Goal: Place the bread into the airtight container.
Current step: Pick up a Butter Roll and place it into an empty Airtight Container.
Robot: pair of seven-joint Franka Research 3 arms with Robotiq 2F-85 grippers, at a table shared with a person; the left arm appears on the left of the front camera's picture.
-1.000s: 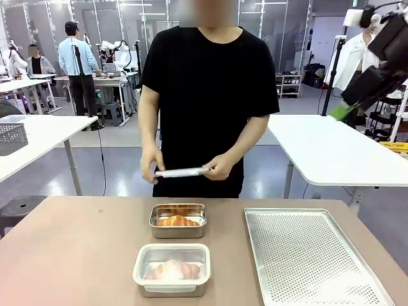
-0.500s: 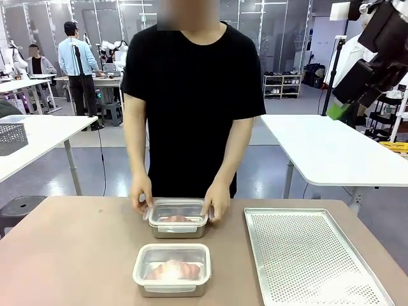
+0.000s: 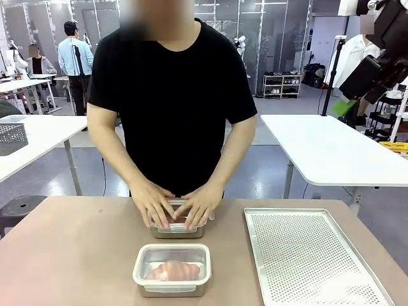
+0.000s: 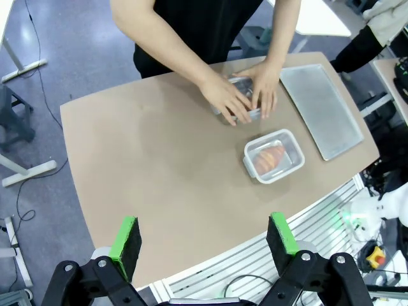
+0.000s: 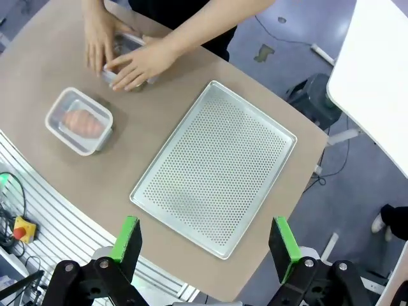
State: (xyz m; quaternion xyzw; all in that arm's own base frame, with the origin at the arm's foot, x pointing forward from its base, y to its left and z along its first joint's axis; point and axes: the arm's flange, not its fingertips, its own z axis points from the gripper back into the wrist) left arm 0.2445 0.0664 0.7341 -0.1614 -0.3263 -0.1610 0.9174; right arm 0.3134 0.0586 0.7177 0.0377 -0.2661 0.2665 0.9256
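Brown laminate covers the surface (image 3: 70,255) I am working over, and a person in a black shirt (image 3: 172,102) stands at its far edge. I see a perforated metal tray (image 3: 306,255) lying flat along the right edge, reaching toward the near right corner. Near the middle of the near edge sits a lidded container (image 3: 171,269) with bread (image 3: 172,270) visible through its clear lid. Just beyond it, toward the far edge, a second steel container (image 3: 178,228) sits under both of the person's hands (image 3: 153,205), which press flat on its lid; it contains a croissant. My left gripper (image 4: 204,237) hangs high above the near edge, fingers released and apart. My right gripper (image 5: 205,241) hangs high over the near right corner, fingers likewise spread, nothing between them.
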